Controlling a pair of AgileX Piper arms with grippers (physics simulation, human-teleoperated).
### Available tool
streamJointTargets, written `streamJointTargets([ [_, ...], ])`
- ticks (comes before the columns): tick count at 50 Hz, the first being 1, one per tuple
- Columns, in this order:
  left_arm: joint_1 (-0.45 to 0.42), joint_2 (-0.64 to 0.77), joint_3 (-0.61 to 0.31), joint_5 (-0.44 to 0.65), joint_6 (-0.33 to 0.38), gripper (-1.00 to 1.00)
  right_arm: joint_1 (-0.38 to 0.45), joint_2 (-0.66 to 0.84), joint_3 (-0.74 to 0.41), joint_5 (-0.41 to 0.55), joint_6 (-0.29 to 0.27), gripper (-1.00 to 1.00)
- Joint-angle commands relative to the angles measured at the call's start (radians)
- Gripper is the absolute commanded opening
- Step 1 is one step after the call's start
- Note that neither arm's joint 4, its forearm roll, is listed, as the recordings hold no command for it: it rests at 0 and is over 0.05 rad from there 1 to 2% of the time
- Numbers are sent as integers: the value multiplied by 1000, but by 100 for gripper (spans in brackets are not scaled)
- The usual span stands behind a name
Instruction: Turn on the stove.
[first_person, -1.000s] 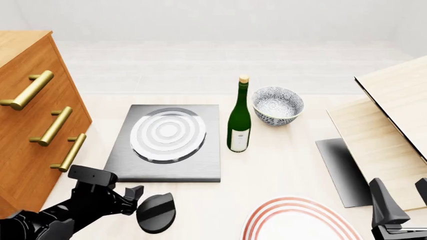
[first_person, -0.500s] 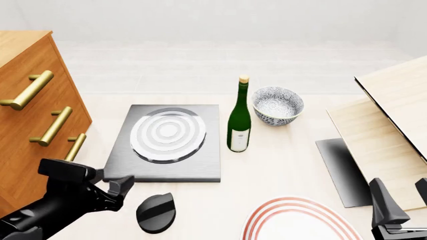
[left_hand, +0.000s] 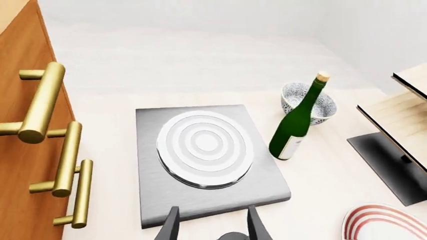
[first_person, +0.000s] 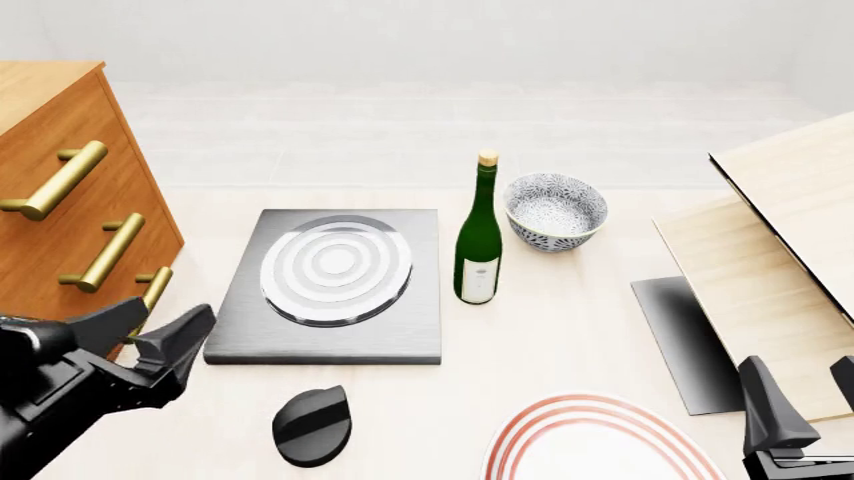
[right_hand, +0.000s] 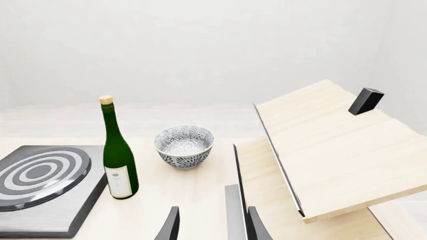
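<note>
We see the stove lying flat on the table, left of centre in the front view, its silver burner rings facing up. Its black ridged knob sits on the table near the slab's near edge, at about 6 o'clock from it and apart from it.

The left gripper hangs at roughly 9 o'clock from the knob, well short of it, fingers spread apart and holding nothing. In the left wrist view its two fingertips frame the stove's near edge, and a dark shape between them is cut off by the frame, so we cannot tell what it is.

The right gripper is mostly out of frame at the lower right of the front view; its fingertips show parted and empty in the right wrist view.

At 3 o'clock from the stove stands a green bottle, upright, just beside the slab. A patterned bowl sits at 2 o'clock from the bottle. A wooden drawer chest with brass handles flanks the stove at 9 o'clock. Further right lie a thin dark sheet and pale wooden boards, which hide part of the sheet. A white plate with red rings is cut off at the bottom edge.
</note>
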Motion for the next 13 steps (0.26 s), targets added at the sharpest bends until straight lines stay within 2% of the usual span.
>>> streamJointTargets([
  [1,22,-153,26,-21,-36,100,0,0,0,0,0,100],
  [8,33,-276,48,-14,5,100,0,0,0,0,0,100],
  [13,53,-331,62,-22,6,100,0,0,0,0,0,100],
])
